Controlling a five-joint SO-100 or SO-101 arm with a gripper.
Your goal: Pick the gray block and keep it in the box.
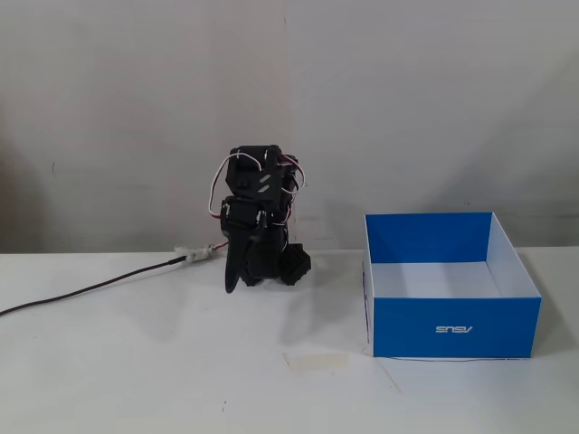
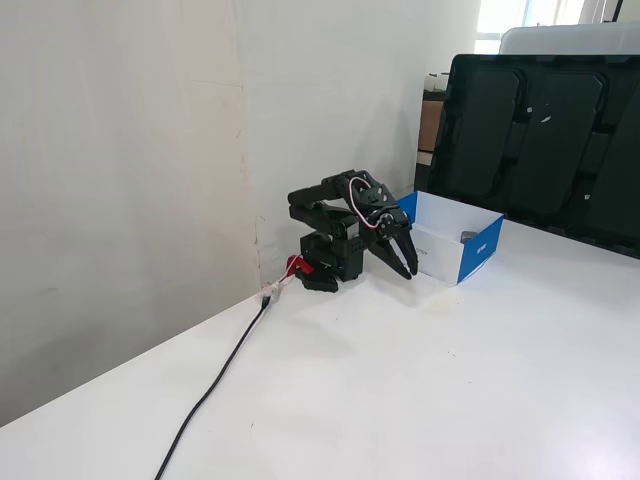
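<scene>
The black arm [image 1: 258,226] sits folded low over its base on a white tabletop [image 1: 136,362], its hand [image 2: 400,268] hanging fingers-down well to one side of the blue box [image 1: 452,327] and apart from its wall. No block lies on the open tabletop in either fixed view. A small gray shape, probably the gray block [image 2: 468,237], peeks above the box rim in the fixed view taken from the side. In the front-on fixed view the box's near wall hides that part of the floor. On that reading the block is in the box and the step in hand is simply parking. Done well, it means keeping the arm tucked at its base, with the fingers clear of the cardboard so the light box is not nudged, and the power cable [image 1: 90,287] left slack. If the gray shape proves to be something else, the block must first be found, as nothing else here shows it. The hand holds nothing and touches neither box nor block. Its two dark fingers overlap against the dark arm, so whether they are spread or pressed together cannot be told.
</scene>
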